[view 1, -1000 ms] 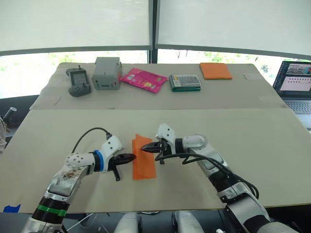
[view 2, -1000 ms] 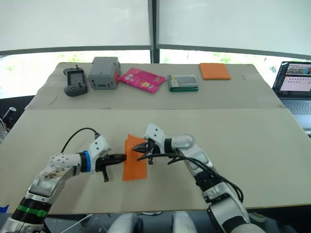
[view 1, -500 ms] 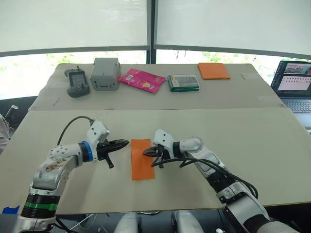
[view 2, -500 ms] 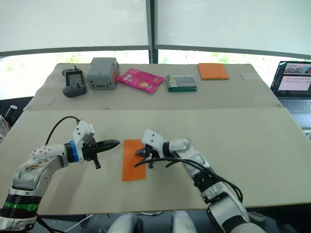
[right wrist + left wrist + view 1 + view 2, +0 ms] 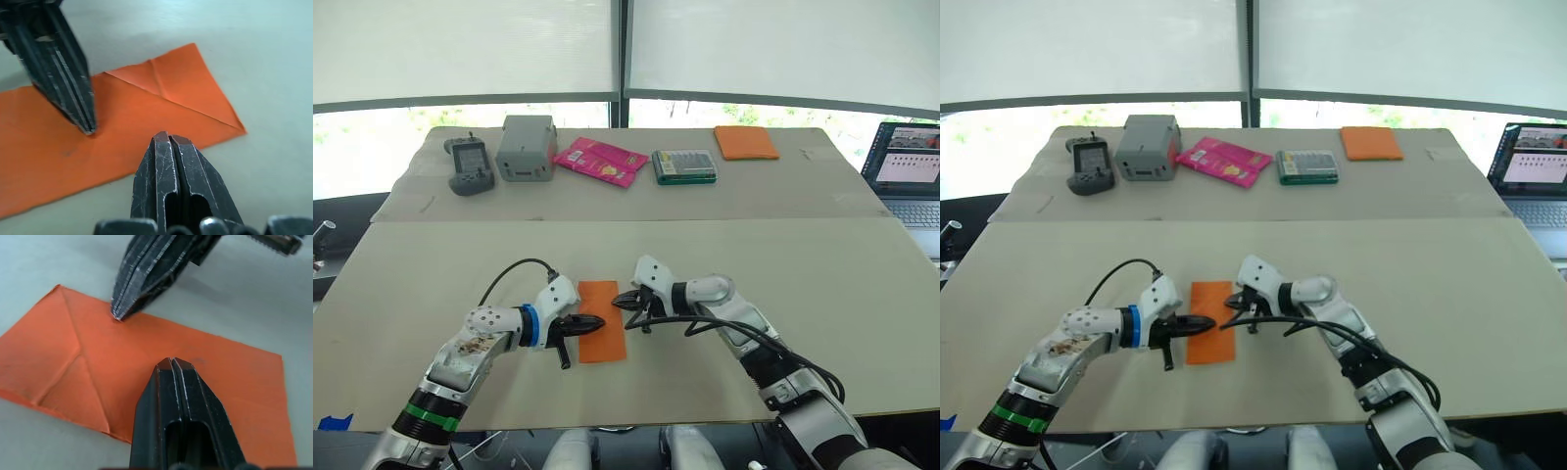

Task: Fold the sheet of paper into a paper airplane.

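The sheet of paper (image 5: 601, 338) lies flat on the near table as a folded orange rectangle. Diagonal creases mark one end of the sheet (image 5: 63, 357). My left gripper (image 5: 595, 322) is shut, its tip resting on the paper's middle from the left. My right gripper (image 5: 618, 304) is shut too, its tip touching the paper near its right edge. In the left wrist view the right gripper's fingertips (image 5: 120, 313) press the paper just ahead of my own closed fingers (image 5: 172, 382). In the right wrist view the left gripper's fingertips (image 5: 87, 128) touch the sheet (image 5: 161, 93).
On the far table stand a dark handheld controller (image 5: 470, 164), a grey box (image 5: 528, 147), a pink packet (image 5: 602, 161), a green case (image 5: 685, 166) and an orange pad (image 5: 746, 143). A laptop (image 5: 906, 171) sits at the right edge. A seam (image 5: 754, 219) divides the two tables.
The left gripper swung away to the left, then came back onto the paper. The raised flap of a second ago now lies flat. The right gripper stayed at the right edge.
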Motion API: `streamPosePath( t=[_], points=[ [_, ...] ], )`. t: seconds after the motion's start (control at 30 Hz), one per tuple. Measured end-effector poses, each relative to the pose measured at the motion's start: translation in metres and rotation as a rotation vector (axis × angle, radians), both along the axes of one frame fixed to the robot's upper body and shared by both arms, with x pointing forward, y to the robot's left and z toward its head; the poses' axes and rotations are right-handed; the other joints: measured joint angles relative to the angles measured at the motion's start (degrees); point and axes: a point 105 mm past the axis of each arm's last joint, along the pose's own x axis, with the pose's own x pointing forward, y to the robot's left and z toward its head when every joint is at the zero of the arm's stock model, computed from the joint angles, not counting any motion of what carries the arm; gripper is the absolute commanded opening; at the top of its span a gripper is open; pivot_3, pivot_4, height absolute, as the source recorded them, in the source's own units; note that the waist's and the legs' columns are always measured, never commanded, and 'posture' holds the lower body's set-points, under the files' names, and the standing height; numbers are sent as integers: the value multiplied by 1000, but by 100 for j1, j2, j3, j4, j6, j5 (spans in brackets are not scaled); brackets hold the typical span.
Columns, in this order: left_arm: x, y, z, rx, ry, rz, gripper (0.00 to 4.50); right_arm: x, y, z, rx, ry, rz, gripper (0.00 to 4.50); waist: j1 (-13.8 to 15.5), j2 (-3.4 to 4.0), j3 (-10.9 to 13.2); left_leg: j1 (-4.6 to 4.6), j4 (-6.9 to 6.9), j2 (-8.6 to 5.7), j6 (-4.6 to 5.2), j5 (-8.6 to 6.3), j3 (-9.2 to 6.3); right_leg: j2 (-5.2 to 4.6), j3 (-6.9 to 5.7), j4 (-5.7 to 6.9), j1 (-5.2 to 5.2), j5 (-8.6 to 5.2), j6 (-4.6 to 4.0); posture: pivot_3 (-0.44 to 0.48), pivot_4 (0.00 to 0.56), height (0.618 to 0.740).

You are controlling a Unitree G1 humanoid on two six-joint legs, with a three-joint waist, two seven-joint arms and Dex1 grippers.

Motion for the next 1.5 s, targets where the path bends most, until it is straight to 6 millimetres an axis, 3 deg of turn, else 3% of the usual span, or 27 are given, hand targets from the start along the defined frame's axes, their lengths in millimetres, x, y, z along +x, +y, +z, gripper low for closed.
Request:
streamPosePath(
  t=[0.53,0.7,0.93,1.13,1.5],
  points=[
    [-3,8,-1,31,-22,-7,0,30,8,1,60,-64,-106,46,-98,0,0,3,-5,2,0,0,-1,-1,0,-1,1,0,0,0,150,740],
    [-1,11,0,26,-19,12,0,29,8,0,59,-71,-81,46,-126,0,0,4,-7,3,0,0,-2,-1,1,-1,0,0,0,0,150,740],
    [17,12,4,-58,80,164,0,6,12,-5,73,-62,55,46,-142,0,0,3,-8,1,0,0,-5,0,0,0,1,0,0,0,150,740],
    [17,12,4,-65,102,166,0,-2,9,-6,60,-66,92,46,-142,0,0,4,-10,1,0,0,-5,-1,1,-1,0,0,0,0,150,740],
    [13,10,4,-67,128,142,0,-52,5,-17,18,-14,247,46,-124,0,0,6,-17,1,0,0,-7,-1,0,-5,3,0,1,0,150,740]
  ],
)
